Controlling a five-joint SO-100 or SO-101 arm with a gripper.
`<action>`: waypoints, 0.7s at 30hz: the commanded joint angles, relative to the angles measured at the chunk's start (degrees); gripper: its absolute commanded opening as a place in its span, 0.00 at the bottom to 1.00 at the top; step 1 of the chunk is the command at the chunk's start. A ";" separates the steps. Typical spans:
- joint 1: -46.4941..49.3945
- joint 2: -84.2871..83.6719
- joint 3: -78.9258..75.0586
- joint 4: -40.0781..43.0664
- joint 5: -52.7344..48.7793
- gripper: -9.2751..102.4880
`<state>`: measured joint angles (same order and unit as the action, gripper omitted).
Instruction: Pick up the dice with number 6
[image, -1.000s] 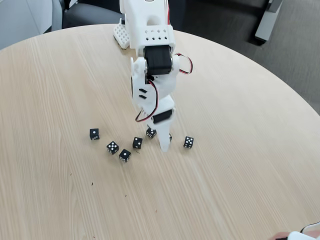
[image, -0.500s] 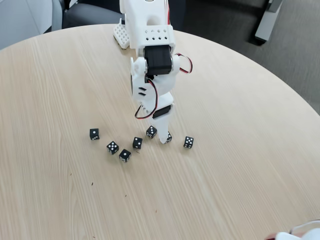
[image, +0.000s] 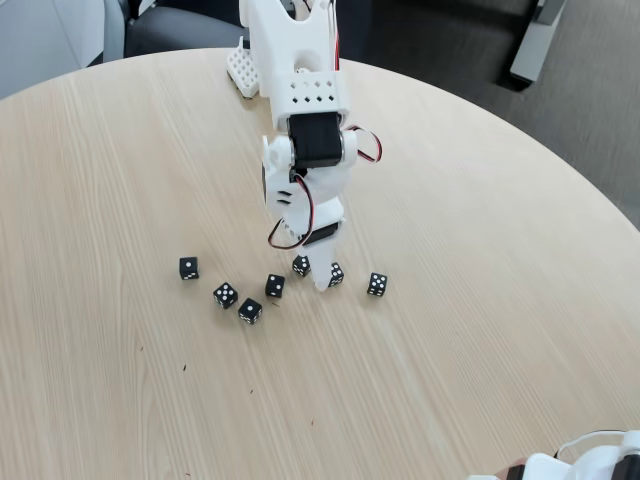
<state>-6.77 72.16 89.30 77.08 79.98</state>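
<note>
Fixed view. Round pale wooden tabletop (image: 480, 300); white printed arm's end effector (image: 322, 280) is lowered among seven small black dice. Its jaw state cannot be told. The likely six-pip die (image: 377, 284) sits at three o'clock of it, ungrasped; lifting remains. Two neighbouring dice (image: 335, 274) (image: 301, 265) crowd the fingertip.

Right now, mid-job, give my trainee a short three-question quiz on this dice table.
1. How many black dice lie on the table?
2. True or false: the end effector has its tips down among the dice.
3. The die farthest left in the fixed view shows: A) one pip, B) six pips on its top face?

Key: 1. Seven, one partly hidden beside the end effector. 2. True. 3. A.
</note>
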 joint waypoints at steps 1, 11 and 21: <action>0.09 0.35 -1.14 0.26 0.26 0.37; 0.18 0.26 -1.14 0.18 -0.09 0.36; 5.19 0.26 -0.44 -3.69 1.67 0.36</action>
<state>-3.96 71.98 89.30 73.92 81.56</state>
